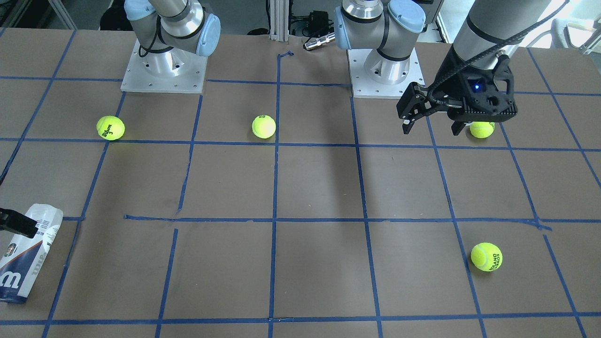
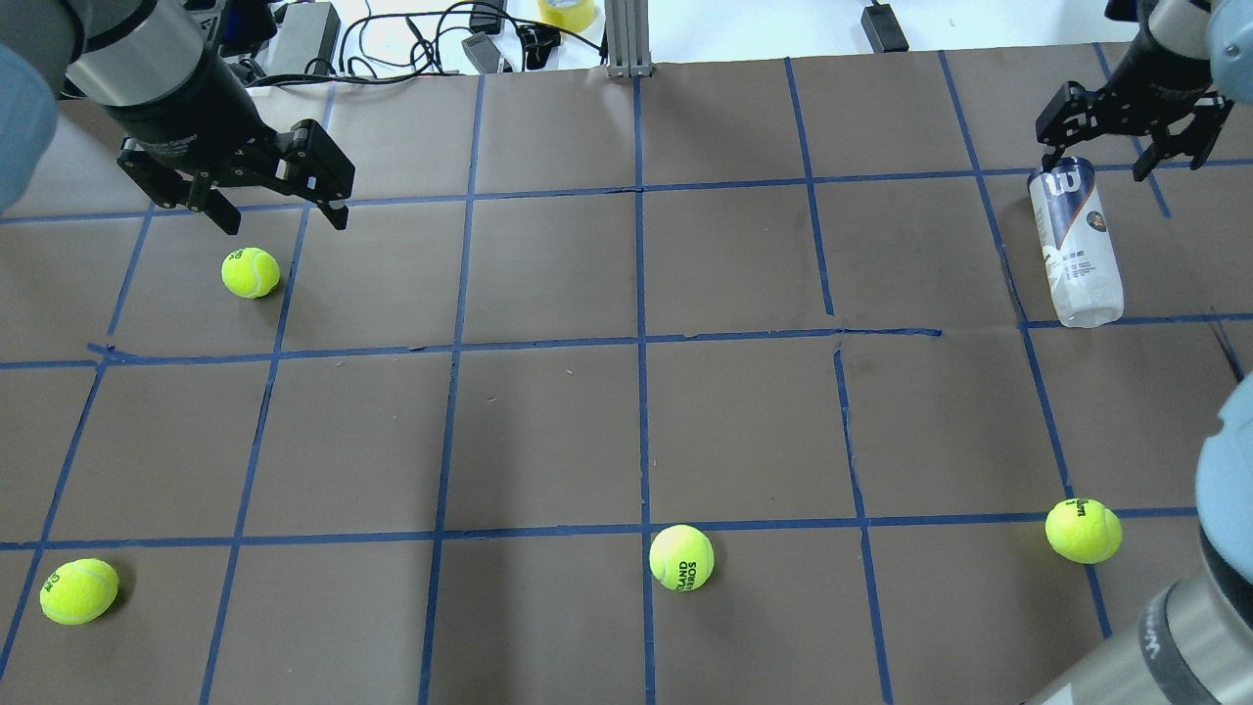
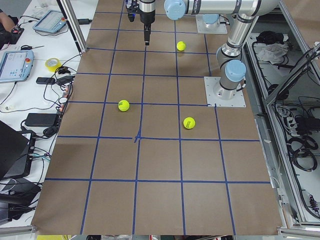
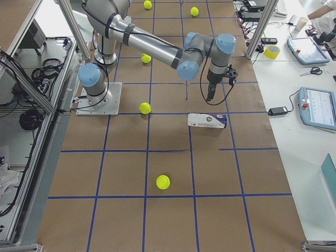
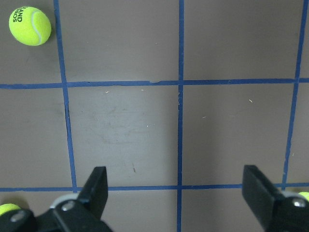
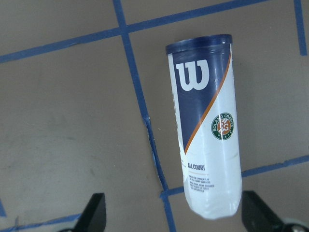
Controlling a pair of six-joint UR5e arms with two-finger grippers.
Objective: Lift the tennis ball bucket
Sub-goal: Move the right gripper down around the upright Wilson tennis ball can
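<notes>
The tennis ball bucket (image 2: 1074,245) lies on its side at the table's far right: a clear tube with a white and navy label, a white W and a navy rim. It also shows in the front view (image 1: 28,253), the right side view (image 4: 207,121) and the right wrist view (image 6: 207,130). My right gripper (image 2: 1096,162) is open and hovers above the bucket's navy W end, not touching it. In the right wrist view (image 6: 174,217) the bucket lies between the finger lines, nearer the right finger. My left gripper (image 2: 284,217) is open and empty above the table at the far left.
Yellow-green tennis balls lie loose: one (image 2: 250,272) just below the left gripper, others at the near left (image 2: 78,590), near middle (image 2: 680,558) and near right (image 2: 1082,529). Cables and a tape roll (image 2: 566,12) lie beyond the far edge. Arm bases (image 1: 164,70) stand on the robot's side.
</notes>
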